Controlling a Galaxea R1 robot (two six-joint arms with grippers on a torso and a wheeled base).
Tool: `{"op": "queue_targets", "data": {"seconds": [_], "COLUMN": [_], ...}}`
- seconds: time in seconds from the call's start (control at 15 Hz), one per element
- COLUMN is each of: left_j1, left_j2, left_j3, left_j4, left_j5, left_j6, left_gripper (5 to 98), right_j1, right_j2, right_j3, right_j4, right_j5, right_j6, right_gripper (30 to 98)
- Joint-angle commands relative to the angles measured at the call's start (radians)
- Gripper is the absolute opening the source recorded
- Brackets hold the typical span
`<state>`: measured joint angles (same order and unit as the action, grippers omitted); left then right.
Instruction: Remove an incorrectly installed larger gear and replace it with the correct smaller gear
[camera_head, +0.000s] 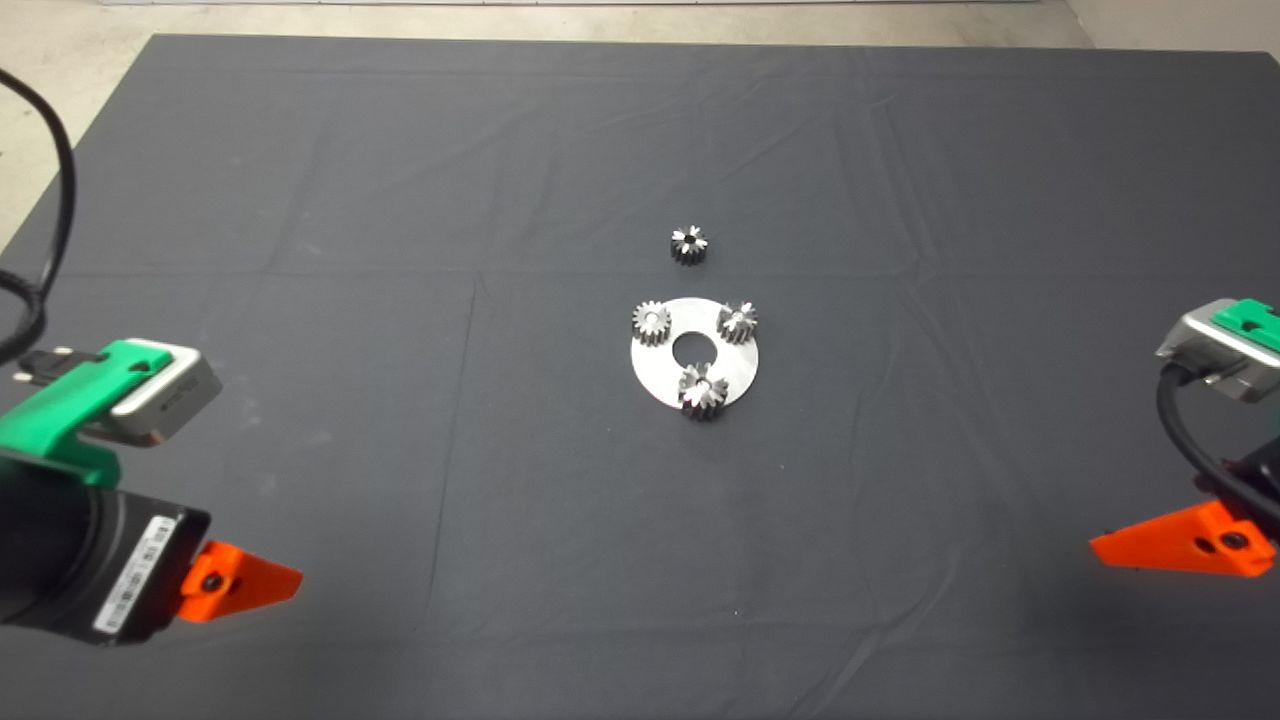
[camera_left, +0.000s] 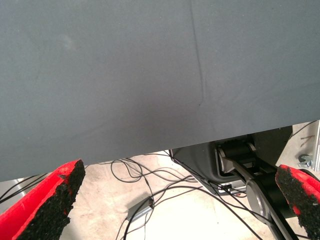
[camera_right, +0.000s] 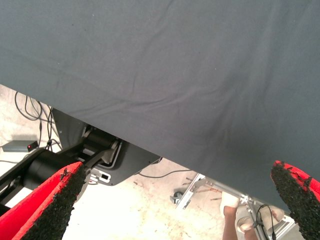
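Dark mat (camera_head: 400, 150) covers your surface; the larger gear (camera_head: 703, 389) sits on the disc's (camera_head: 740, 368) near edge, the smaller gear (camera_head: 688, 245) beyond it. Left tool (camera_left: 175, 210) and right tool (camera_right: 175, 205) wait spread at the near corners.

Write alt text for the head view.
A round metal plate lies mid-mat carrying three gears: the larger gear at its near edge and two paler gears farther back. The smaller gear sits alone beyond the plate. The left gripper and right gripper wait at the lower corners.

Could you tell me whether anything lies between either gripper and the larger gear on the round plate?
Nothing visible does: bare dark mat separates the open left gripper and open right gripper from the shiny larger steel gear on the silvery disc.
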<state>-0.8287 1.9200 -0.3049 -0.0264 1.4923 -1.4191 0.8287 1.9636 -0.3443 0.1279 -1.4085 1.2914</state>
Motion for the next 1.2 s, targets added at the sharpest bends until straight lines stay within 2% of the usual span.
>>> {"op": "queue_targets", "data": {"seconds": [0.0,0.13,0.33,0.53,0.67,1.13], "left_j1": [-0.006,-0.006,-0.006,-0.006,-0.006,-0.006], "left_j2": [-0.008,-0.031,-0.032,-0.031,-0.032,-0.032], "left_j3": [0.011,0.014,0.015,0.015,0.016,0.017], "left_j4": [-0.017,-0.017,-0.017,-0.017,-0.017,-0.018], "left_j5": [0.008,0.006,0.006,0.006,0.006,0.008], "left_j6": [0.003,0.003,0.003,0.003,0.003,0.003], "left_gripper": [97.8,97.8,97.8,97.8,97.8,97.8], "right_j1": [0.01,-0.007,-0.062,-0.063,-0.066,-0.193], "right_j2": [0.005,0.014,0.122,0.175,0.202,0.455], "right_j3": [-0.007,-0.016,-0.088,-0.127,-0.159,-0.296], "right_j4": [0.003,-0.067,-0.086,-0.114,-0.163,-0.305], "right_j5": [0.003,0.007,0.002,0.002,0.005,0.0], "right_j6": [-0.021,-0.055,-0.058,-0.058,-0.061,-0.087], "right_gripper": [98.0,98.0,98.0,98.0,98.0,98.0]}}
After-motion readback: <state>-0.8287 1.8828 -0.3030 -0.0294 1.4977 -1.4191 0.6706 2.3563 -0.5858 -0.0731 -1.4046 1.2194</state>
